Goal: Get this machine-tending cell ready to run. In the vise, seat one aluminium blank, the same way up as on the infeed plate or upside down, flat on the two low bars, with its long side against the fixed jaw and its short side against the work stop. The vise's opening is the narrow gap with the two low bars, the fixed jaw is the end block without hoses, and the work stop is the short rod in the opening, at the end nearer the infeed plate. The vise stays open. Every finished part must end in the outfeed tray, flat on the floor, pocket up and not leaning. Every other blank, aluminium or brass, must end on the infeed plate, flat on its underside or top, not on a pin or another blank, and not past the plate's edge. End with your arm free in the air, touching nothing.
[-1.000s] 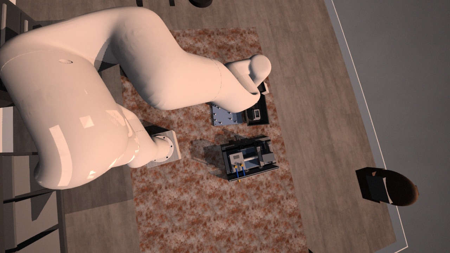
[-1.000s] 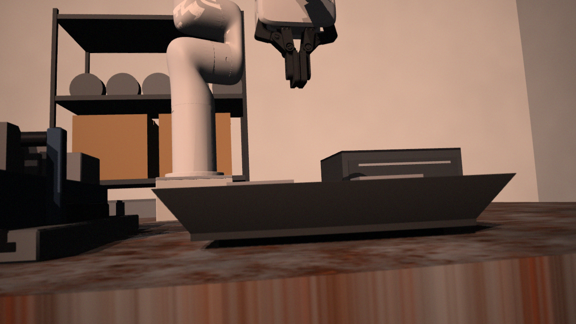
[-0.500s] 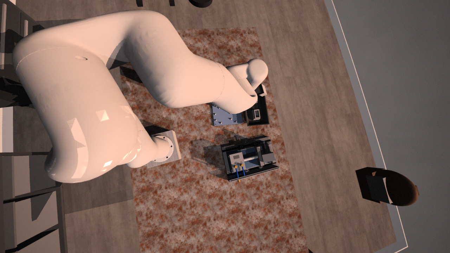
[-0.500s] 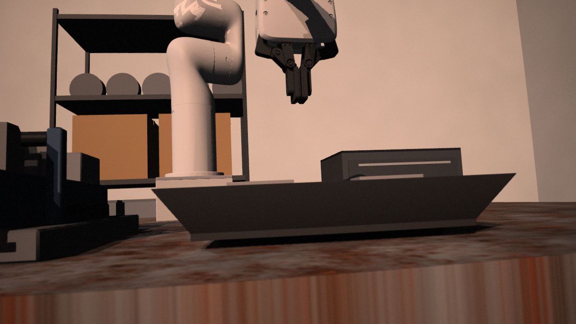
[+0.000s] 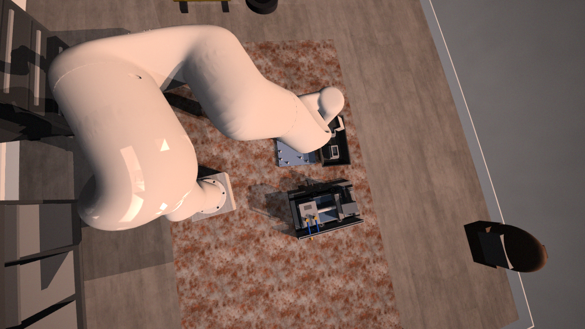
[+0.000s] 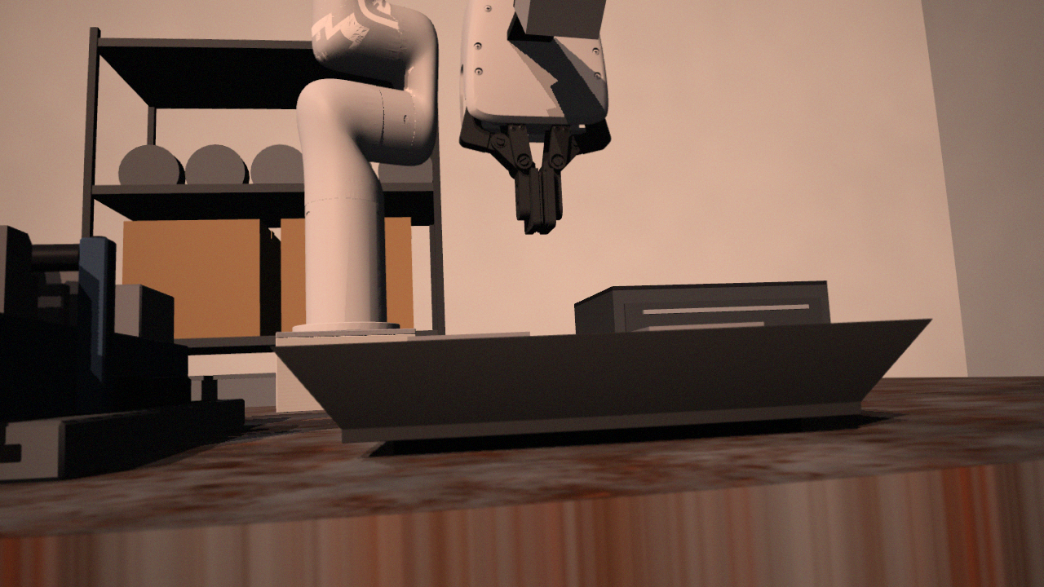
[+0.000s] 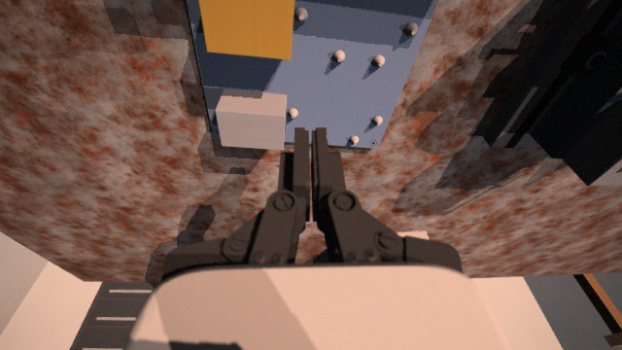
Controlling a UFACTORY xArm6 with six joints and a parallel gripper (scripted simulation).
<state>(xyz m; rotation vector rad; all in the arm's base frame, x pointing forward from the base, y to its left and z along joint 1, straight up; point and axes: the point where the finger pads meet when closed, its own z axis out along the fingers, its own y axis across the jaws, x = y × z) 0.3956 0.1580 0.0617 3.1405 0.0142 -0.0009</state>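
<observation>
Gripper (image 7: pixel 309 130), fingers together and empty, hangs above the plate's (image 7: pixel 340 92) near edge; the aluminium blank (image 7: pixel 251 121) lies just left.

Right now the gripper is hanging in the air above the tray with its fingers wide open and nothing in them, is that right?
Not quite. The gripper does hang in the air above the tray with nothing in it, but its fingers are shut together, not wide open. The wrist view shows them pressed side by side, and the exterior view agrees.
</observation>
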